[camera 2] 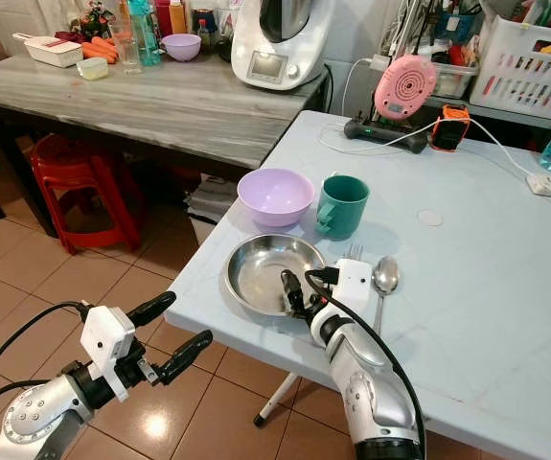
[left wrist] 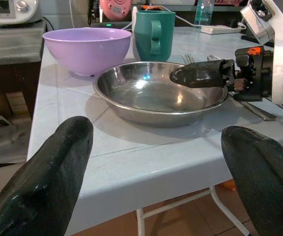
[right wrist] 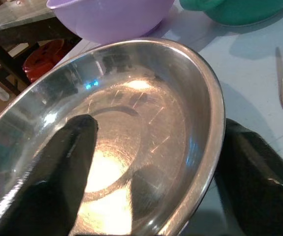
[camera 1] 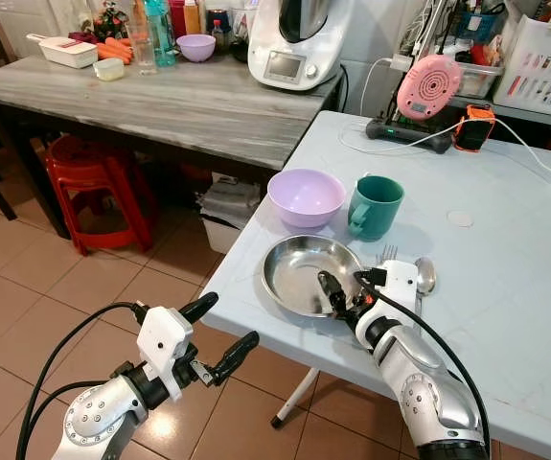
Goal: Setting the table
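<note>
A steel plate [camera 1: 299,278] lies near the front-left corner of the light blue table [camera 1: 505,287]. Behind it stand a purple bowl [camera 1: 306,196] and a teal mug [camera 1: 376,206]. A fork [camera 1: 387,253] and a spoon [camera 1: 425,275] lie to the plate's right. My right gripper [camera 1: 342,297] straddles the plate's right rim, open, with one finger [right wrist: 57,167] inside the plate and the other outside it. My left gripper [camera 1: 229,322] hangs open over the floor, off the table's left edge, pointing toward the plate [left wrist: 156,93].
A grey wooden table [camera 1: 160,96] at the back left carries a kitchen machine [camera 1: 294,43], bottles and a small purple bowl [camera 1: 196,47]. Red stools [camera 1: 93,182] stand under it. On the blue table's far side are a pink device [camera 1: 428,86], an orange phone [camera 1: 474,127] and cables.
</note>
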Tool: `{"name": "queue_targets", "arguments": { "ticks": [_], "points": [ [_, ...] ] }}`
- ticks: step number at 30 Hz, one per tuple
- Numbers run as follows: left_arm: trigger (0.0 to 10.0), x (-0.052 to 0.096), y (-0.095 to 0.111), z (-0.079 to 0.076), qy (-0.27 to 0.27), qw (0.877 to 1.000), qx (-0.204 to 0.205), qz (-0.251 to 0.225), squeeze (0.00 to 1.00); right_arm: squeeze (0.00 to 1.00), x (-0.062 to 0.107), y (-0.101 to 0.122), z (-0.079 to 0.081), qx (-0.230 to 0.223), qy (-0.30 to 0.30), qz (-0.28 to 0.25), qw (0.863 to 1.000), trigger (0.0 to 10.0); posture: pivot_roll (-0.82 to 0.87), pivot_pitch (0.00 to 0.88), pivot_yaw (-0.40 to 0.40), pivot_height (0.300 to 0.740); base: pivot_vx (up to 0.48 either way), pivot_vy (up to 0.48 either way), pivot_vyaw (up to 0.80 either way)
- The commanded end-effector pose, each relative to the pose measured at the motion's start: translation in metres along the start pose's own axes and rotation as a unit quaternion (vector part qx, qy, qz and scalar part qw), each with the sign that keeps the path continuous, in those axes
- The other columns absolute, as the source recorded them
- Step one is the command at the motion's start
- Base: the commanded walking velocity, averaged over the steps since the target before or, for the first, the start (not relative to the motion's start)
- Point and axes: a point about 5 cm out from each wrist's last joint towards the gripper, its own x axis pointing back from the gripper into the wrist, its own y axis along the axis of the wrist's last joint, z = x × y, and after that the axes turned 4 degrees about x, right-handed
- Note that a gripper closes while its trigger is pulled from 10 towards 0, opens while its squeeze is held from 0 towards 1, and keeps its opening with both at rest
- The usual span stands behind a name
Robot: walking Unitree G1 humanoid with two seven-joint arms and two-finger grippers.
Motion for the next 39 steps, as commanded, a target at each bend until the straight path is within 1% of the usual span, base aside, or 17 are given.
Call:
{"name": "queue_targets", "arguments": {
  "ticks": [1, 7, 21, 27, 34, 39],
  "points": [
    [10.0, -0.001, 0.007, -0.003, -0.016, 1.000, -0.009, -0.002, 0.00, 0.00, -0.002, 0.000, 0.000, -0.008, -0.001, 0.010, 1.000, 0.0, 0.07, 0.003, -0.028, 0.740, 0.000, 0.000, 0.00],
    [10.0, -0.004, 0.016, -0.008, -0.024, 1.000, -0.011, -0.010, 0.00, 0.00, -0.005, -0.005, 0.001, -0.012, -0.003, 0.028, 1.000, 0.0, 0.07, 0.001, -0.025, 0.740, 0.000, 0.000, 0.00],
    [10.0, -0.007, 0.026, -0.010, -0.030, 0.999, -0.008, -0.014, 0.00, 0.00, -0.007, -0.010, -0.002, -0.027, -0.022, 0.047, 0.998, 0.0, 0.07, 0.001, -0.022, 0.740, 0.000, 0.000, 0.00],
    [10.0, -0.006, 0.027, -0.009, -0.030, 0.999, -0.006, -0.012, 0.00, 0.00, -0.007, -0.012, -0.003, -0.042, -0.031, 0.049, 0.997, 0.0, 0.07, 0.000, -0.020, 0.740, 0.000, 0.000, 0.00],
    [10.0, -0.006, 0.023, -0.008, -0.029, 1.000, -0.005, -0.008, 0.00, 0.00, -0.007, -0.012, -0.003, -0.045, -0.033, 0.049, 0.997, 0.0, 0.07, 0.001, -0.019, 0.740, 0.000, 0.000, 0.00],
    [10.0, -0.007, 0.018, -0.007, -0.027, 1.000, -0.005, -0.006, 0.00, 0.00, -0.008, -0.010, -0.005, -0.065, -0.046, 0.042, 0.996, 0.0, 0.07, 0.000, -0.020, 0.740, 0.000, 0.000, 0.00]
  ]
}}
